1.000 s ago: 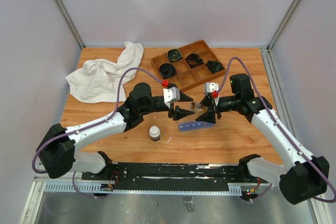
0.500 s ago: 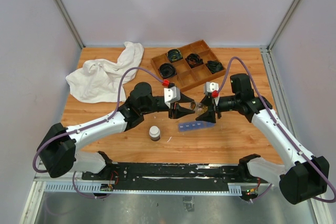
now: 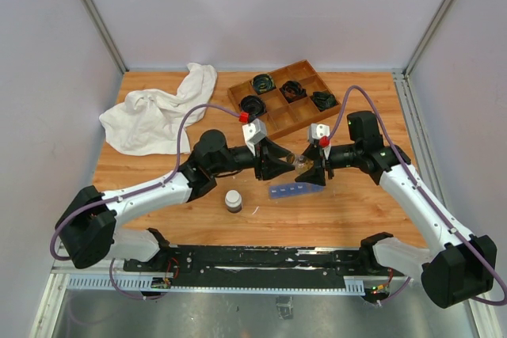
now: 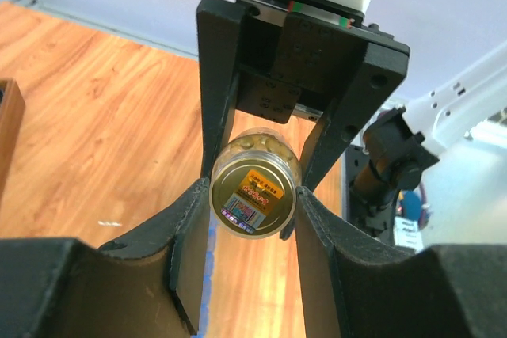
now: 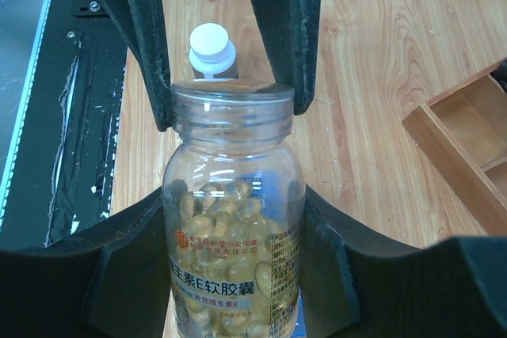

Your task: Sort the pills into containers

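Observation:
A clear pill bottle [image 3: 299, 162] hangs on its side in the air between my two grippers. It is packed with yellowish pills [image 5: 230, 219]. My right gripper [image 5: 235, 205] is shut on the bottle's body [image 5: 234, 282]. My left gripper [image 4: 253, 223] is shut on the bottle's gold-topped lid [image 4: 253, 191], with its fingers [image 5: 146, 45] on either side of the neck. In the top view the left gripper [image 3: 275, 165] faces the right gripper [image 3: 311, 170]. The blue organizer strip [image 3: 295, 190] lies on the table just below the bottle. Its edge shows in the left wrist view [image 4: 207, 275].
A small dark bottle with a white cap [image 3: 233, 199] stands left of the strip and also shows in the right wrist view [image 5: 212, 49]. A wooden divided tray [image 3: 285, 96] with black cables sits behind. A white cloth [image 3: 162, 112] lies at the back left.
My left gripper has turned at the wrist and closed, so its fingers now sit around the bottle's lid. The right arm and the bottle have stayed put.

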{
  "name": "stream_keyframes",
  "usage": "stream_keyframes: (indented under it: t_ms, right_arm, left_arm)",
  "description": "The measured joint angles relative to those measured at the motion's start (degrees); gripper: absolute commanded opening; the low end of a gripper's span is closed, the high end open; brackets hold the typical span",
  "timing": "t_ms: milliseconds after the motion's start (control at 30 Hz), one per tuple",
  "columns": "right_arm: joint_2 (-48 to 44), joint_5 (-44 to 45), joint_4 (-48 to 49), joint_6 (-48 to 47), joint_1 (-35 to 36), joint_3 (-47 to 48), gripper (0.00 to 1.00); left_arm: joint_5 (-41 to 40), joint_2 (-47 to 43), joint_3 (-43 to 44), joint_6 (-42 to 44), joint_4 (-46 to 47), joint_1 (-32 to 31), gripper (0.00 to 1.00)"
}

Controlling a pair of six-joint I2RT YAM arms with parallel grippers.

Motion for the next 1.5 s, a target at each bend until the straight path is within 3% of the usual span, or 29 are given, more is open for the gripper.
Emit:
stream_keyframes:
  t_ms: [367, 667, 867, 1000, 1500]
  right_arm:
    - [0.2, 0.5, 0.1, 0.3, 0.0, 0.0, 0.01]
    - [0.5, 0.7, 0.9, 0.3, 0.0, 0.0, 0.01]
    - [0.5, 0.9, 0.9, 0.3, 0.0, 0.0, 0.01]
    - [0.5, 0.8, 0.8, 0.2, 0.0, 0.0, 0.01]
    - [0.5, 0.3, 0.3, 0.1, 0.0, 0.0, 0.01]
  left_arm:
    - [-22.6, -3.7, -2.8, -21.1, -2.1, -6.4, 0.01]
    - [-27.6, -4.4, -2.8, -32.2, -4.9, -7.0, 0.03]
    - [-28.0, -4.4, -2.8, -34.3, -5.4, -7.0, 0.41]
    - [-28.0, -4.4, -2.7, -34.4, -5.4, -7.0, 0.58]
    - [-29.9, -4.3, -1.4, -33.9, -5.1, -6.6, 0.87]
